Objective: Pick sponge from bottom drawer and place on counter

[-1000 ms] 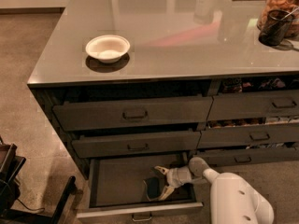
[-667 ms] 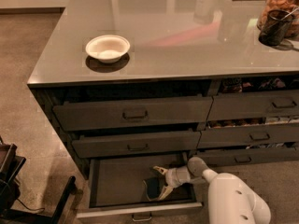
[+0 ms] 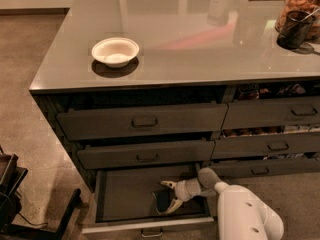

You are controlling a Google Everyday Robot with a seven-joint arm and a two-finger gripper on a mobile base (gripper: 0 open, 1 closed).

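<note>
The robot's white arm [image 3: 246, 215] is sitting nearest the camera, just to the right of the bottom drawer [image 3: 125, 196], and is reaching leftward over that drawer's right side. The bottom drawer is standing pulled out, its dark floor lying exposed and its front edge with the small pull handle [image 3: 151, 232] facing the viewer.

The gripper [image 3: 162, 198] is hanging low inside the bottom drawer, in its right half. Its jaws are standing spread apart, one pale finger pointing toward the drawer's back and the other toward its front. The sponge [image 3: 162, 203] is lying on the drawer floor between those two fingers, showing as a small dark block. Whether the fingers are touching it cannot be told.

To the left of the bottom drawer, a black piece of equipment [image 3: 11, 194] is standing on the floor.

Directly above the bottom drawer, the middle drawer [image 3: 145, 154] and the top drawer [image 3: 142, 121] are sitting almost closed. To the right of the bottom drawer, the narrower drawers [image 3: 270, 146] are showing slim gaps with things inside.

Higher above the bottom drawer, the counter [image 3: 190, 49] is reflecting light. A white bowl [image 3: 115, 51] is resting on it, above the drawer's left part. Far up and to the right of the drawer, a dark cup [image 3: 293, 29] is standing in front of a jar [image 3: 300, 1].
</note>
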